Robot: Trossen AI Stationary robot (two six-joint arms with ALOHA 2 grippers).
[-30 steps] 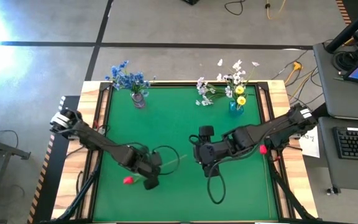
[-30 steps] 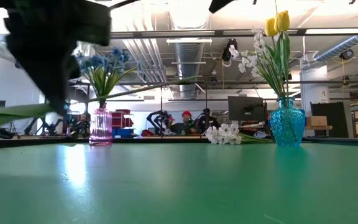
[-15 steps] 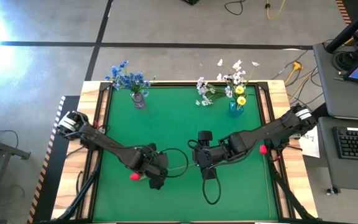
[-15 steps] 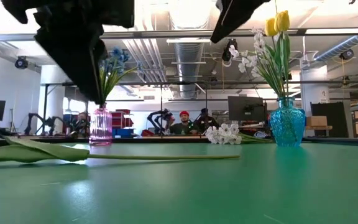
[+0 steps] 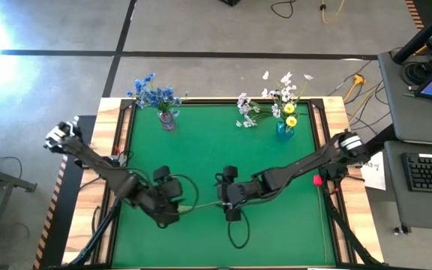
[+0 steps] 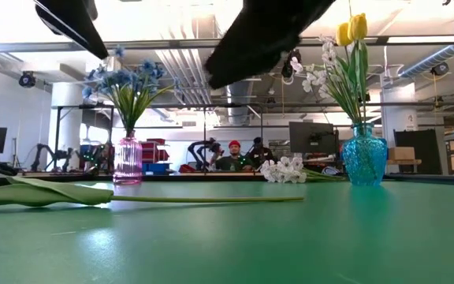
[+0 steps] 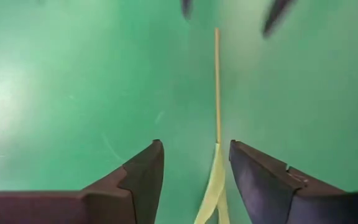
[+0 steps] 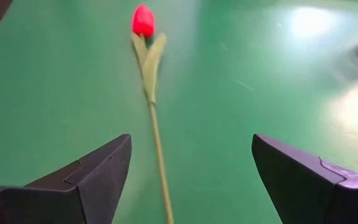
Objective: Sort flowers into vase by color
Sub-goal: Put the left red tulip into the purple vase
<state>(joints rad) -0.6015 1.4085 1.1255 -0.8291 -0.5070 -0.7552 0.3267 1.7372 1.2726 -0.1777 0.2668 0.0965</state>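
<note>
- The left gripper (image 5: 172, 211) is hanging over the near-left of the green felt-topped table (image 5: 201, 150), fingers parted and holding nothing; its wrist view shows the thin stem lying free between them, so I judge the flower was laid down for a handover.
- The red artificial tulip with a long pale-green stem (image 8: 144, 21) is lying flat on the felt between the two grippers.
- The right gripper (image 5: 229, 208) is hovering over the stem's far end, spread wide and empty, apparently lining up to pick it.
- The pink glass vase of blue flowers (image 5: 166, 120) and, further right, the turquoise glass vase of yellow tulips and white sprays (image 5: 285, 128) are standing upright at the back edge.
</note>
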